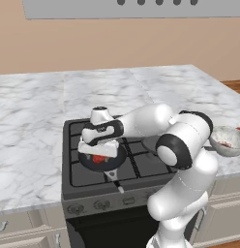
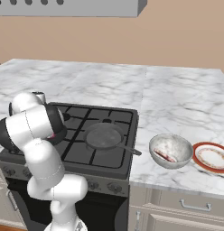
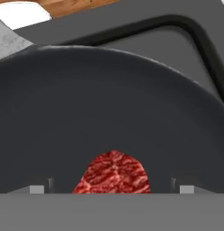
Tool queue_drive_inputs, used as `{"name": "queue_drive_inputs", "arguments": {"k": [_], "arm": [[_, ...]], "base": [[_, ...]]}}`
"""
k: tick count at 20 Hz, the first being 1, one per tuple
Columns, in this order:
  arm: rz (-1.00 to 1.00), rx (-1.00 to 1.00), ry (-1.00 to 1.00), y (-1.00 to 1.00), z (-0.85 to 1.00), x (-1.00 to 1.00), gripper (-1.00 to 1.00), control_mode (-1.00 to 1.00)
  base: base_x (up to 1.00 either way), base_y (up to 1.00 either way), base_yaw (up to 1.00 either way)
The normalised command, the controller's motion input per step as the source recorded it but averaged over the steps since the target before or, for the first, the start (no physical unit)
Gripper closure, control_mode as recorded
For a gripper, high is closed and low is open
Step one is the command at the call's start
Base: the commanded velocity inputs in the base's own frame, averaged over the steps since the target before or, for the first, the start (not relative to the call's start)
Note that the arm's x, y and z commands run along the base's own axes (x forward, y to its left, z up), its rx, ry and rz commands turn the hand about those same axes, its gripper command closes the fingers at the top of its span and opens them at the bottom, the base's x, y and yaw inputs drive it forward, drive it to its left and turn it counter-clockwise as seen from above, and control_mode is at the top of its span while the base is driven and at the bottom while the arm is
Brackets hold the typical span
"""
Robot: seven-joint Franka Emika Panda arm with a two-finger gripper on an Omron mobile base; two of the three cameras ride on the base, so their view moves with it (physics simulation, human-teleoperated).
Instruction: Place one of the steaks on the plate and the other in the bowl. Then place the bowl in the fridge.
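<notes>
Over the stove's front-left frying pan (image 1: 100, 162), the tool (image 1: 98, 154) hangs released, jaws spread either side of the marbled steak (image 3: 114, 173), presumably to pinch it for the plate (image 2: 212, 158) right of the stove.

steak (image 3: 114, 173): red, white-marbled, moist sheen
pan (image 3: 109, 103): dark grey, matt, smooth
bench (image 1: 30, 116): veined marble, polished
bowl (image 2: 170, 150): mottled grey, glossy
arm (image 1: 189, 145): glossy white plastic

Red/wht marbled steak (image 3: 114, 173); dk grey pan (image 3: 109, 103).
</notes>
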Motion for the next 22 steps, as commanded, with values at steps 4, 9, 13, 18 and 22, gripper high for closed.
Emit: {"name": "queue_drive_inputs", "arguments": {"k": [4,9,13,18,22], "arm": [[0.00,0.00,0.00,0.00,-0.08,0.00,-1.00,-1.00],[0.00,-0.03,-0.03,0.00,-0.29,0.08,-1.00,-1.00],[0.00,-0.09,-0.09,0.00,-0.34,0.08,-1.00,-1.00],[0.00,0.00,-0.01,0.00,-0.05,0.00,1.00,-1.00],[0.00,0.01,-0.03,-0.04,-0.07,0.00,1.00,-1.00]], "base": [[0.00,0.00,0.00],[0.00,0.00,0.00],[0.00,0.00,0.00],[0.00,0.00,0.00],[0.00,0.00,0.00]]}}
